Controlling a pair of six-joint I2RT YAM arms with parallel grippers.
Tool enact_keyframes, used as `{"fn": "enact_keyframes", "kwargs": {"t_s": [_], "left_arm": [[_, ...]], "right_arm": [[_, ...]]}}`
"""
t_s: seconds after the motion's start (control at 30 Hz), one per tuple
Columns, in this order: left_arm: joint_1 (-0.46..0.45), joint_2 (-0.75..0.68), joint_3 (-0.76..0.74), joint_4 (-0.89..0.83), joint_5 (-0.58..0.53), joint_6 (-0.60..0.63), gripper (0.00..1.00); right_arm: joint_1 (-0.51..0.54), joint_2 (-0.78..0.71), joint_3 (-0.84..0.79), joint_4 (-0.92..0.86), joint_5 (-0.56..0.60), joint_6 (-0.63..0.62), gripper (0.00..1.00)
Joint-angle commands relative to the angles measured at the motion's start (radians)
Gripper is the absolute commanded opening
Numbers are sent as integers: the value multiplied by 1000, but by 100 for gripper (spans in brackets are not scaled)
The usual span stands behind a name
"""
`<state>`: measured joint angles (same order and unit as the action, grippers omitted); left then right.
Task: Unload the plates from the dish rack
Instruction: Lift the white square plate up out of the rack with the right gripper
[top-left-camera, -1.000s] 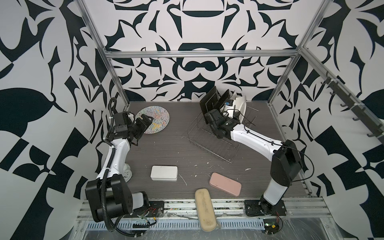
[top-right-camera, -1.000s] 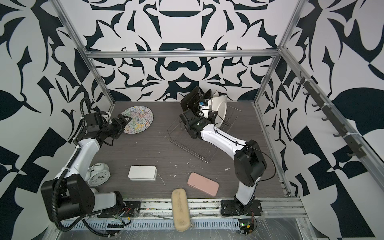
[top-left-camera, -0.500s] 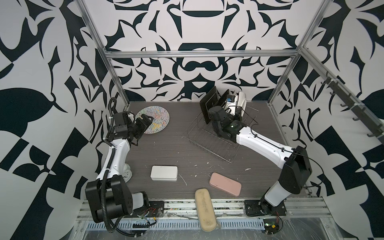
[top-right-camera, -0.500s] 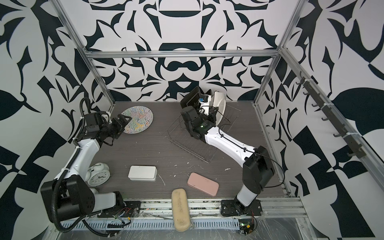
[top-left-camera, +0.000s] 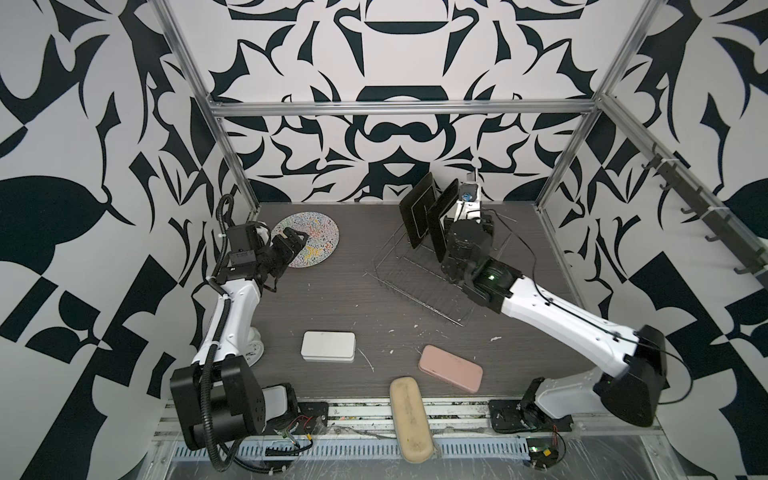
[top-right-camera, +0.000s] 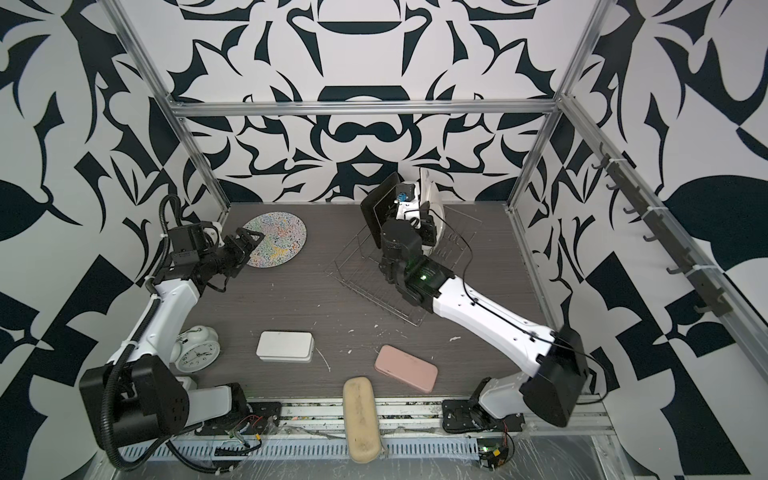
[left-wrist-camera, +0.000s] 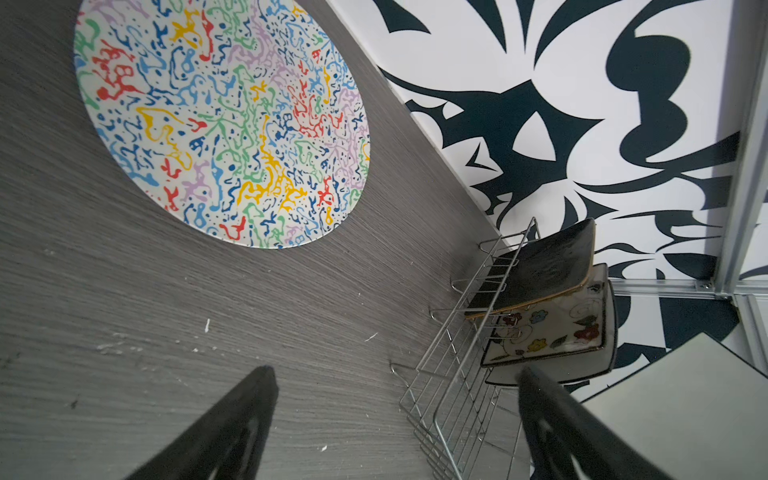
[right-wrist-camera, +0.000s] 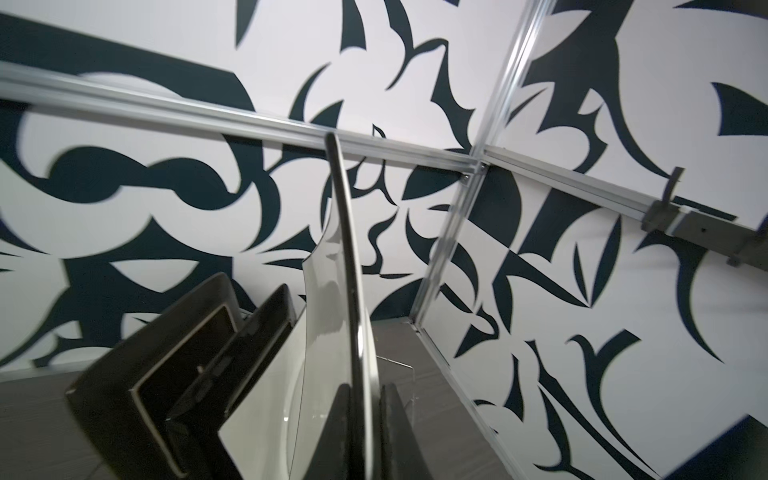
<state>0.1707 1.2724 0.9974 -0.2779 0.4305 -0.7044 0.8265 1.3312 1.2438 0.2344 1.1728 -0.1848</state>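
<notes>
Currently, far left, the left pincer (top-left-camera: 291, 245) hangs spread wide and empty, well above the counter (top-left-camera: 357, 299), just beside the round squiggle plate (top-left-camera: 311, 239). That plate lies flat and face up, well apart from the rack, so I count it as unloaded.

Right of centre, the wire dish rack (top-left-camera: 409, 282) holds the black square plates (top-left-camera: 417, 214), which lean on edge at its far end. The left wrist view shows a flowered plate (left-wrist-camera: 548, 328) next to one of them.

Further right, the right pincer (right-wrist-camera: 365, 428) is pressed together on the rim of a white-backed plate (top-right-camera: 430, 199), seen edge-on between its fingers. The plate's bottom edge is hidden, so I cannot tell whether it is clear of the prongs, or whether this is the flowered one.

Risks:
- The pinch is narrow and on a glossy rim, so the plate could pivot or slip out if the wrist swings fast.
- If the lower edge catches a prong, the light rack may lift or drag.
- A sideways pull could knock the leaning black plates, which stand just beside the held one.
</notes>
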Motion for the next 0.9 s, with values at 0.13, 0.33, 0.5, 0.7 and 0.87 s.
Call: {"fn": "enact_keyframes", "kwargs": {"t_s": [0.13, 0.33, 0.5, 0.7, 0.87], "left_arm": [[-28, -25, 53, -17, 4, -9, 95], [-40, -12, 69, 33, 102, -25, 94], [-54, -16, 84, 46, 139, -62, 94], [-88, -15, 114, 77, 221, -100, 94], [-183, -9, 136, 88, 210, -145, 94]], "right_arm": [[-23, -253, 25, -88, -322, 315, 0], [-290, -316, -23, -221, -813, 759, 0], [-450, -297, -150, -38, -1187, 1031, 0], [-496, -171, -176, 126, -1404, 1221, 0], [-497, -99, -280, 437, -1423, 1398, 0]]}}
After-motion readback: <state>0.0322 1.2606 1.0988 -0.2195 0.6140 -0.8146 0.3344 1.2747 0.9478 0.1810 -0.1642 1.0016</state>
